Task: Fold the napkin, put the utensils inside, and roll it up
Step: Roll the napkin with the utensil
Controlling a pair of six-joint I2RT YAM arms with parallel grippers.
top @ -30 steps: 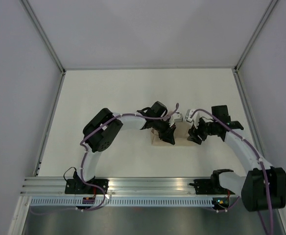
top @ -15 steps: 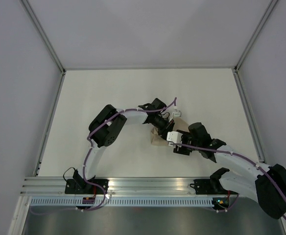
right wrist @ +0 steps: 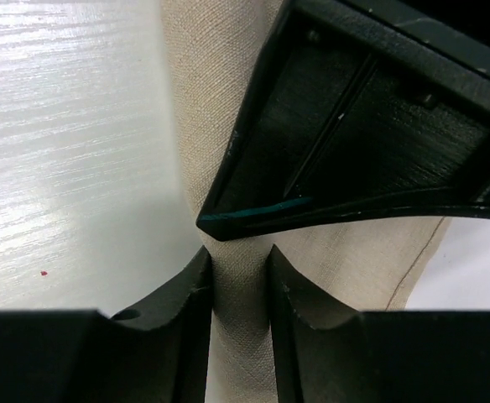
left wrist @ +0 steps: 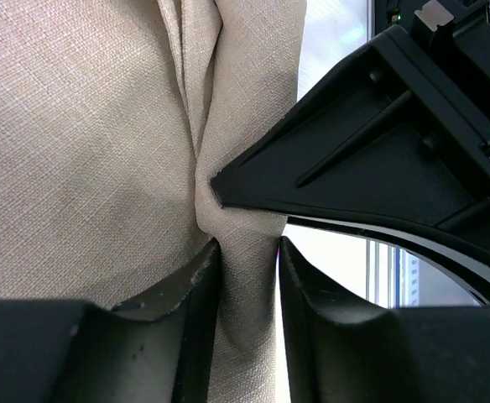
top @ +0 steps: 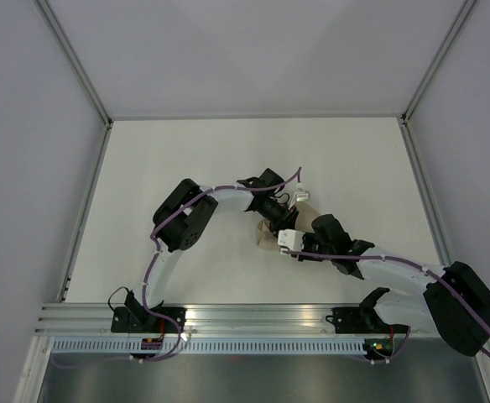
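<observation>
The tan napkin (top: pixel 265 238) lies folded but still partly flat at the middle of the table, mostly covered by both grippers. My left gripper (top: pixel 277 221) reaches it from the far left. In the left wrist view, a fold of the napkin (left wrist: pixel 86 151) fills the gap of the left gripper (left wrist: pixel 247 245), with a thin sliver of light at the right finger. My right gripper (top: pixel 285 245) comes in from the near right. In the right wrist view, the right gripper (right wrist: pixel 237 256) is shut on a narrow ridge of the napkin (right wrist: pixel 203 101). The utensils are hidden.
The two grippers nearly touch: a black finger of the other arm (left wrist: pixel 354 159) looms just above each gripper's tips (right wrist: pixel 354 143). White table (top: pixel 228 159) lies all round, with grey walls on three sides and an aluminium rail (top: pixel 253 317) at the near edge.
The right arm swung in from the napkin's right side to its near side and closed its jaws on the cloth. The left gripper turned slightly and its jaws eased a little.
</observation>
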